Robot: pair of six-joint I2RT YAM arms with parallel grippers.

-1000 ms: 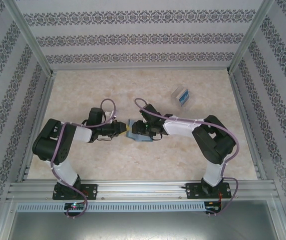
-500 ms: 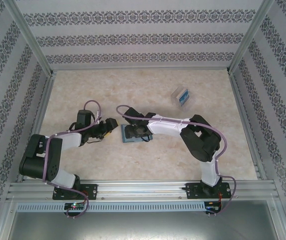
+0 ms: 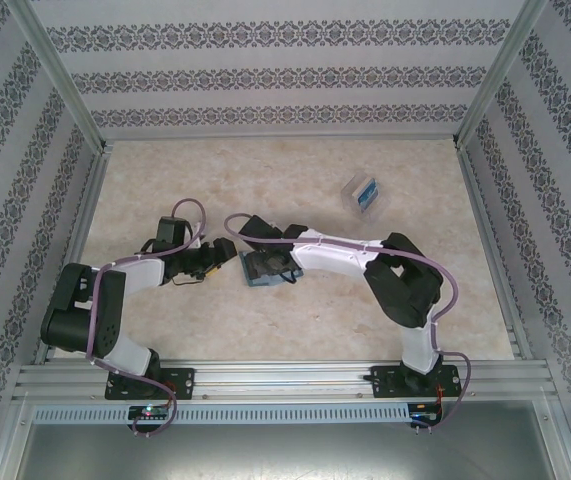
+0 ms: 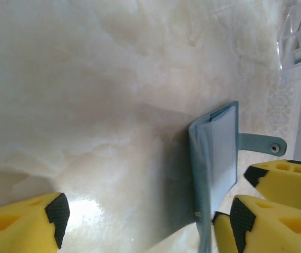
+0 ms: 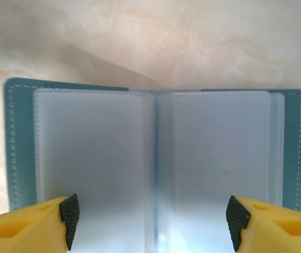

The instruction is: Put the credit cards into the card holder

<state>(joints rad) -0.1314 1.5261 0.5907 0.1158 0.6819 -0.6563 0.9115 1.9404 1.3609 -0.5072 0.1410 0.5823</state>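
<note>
The teal card holder (image 5: 18, 158) lies open on the table, its clear inner pockets facing up. My right gripper (image 5: 153, 219) hangs open directly above it, fingertips wide apart over both halves. In the top view the right gripper (image 3: 263, 262) covers most of the card holder (image 3: 257, 280). My left gripper (image 3: 217, 262) is open just left of it. In the left wrist view the left gripper (image 4: 150, 216) has the card holder (image 4: 219, 158) edge-on beside its right finger, strap and snap dot pointing right. A blue-and-white credit card (image 3: 366, 194) stands in a clear stand at the back right.
The clear plastic stand (image 3: 355, 188) sits well behind and to the right of both grippers, and its corner (image 4: 298, 31) shows in the left wrist view. Patterned walls and metal rails (image 3: 85, 130) enclose the beige table (image 3: 265, 170).
The left arm has drawn back to the left and its jaws have opened. The right gripper has slid left over the card holder and opened wider; the holder has shifted slightly left.
</note>
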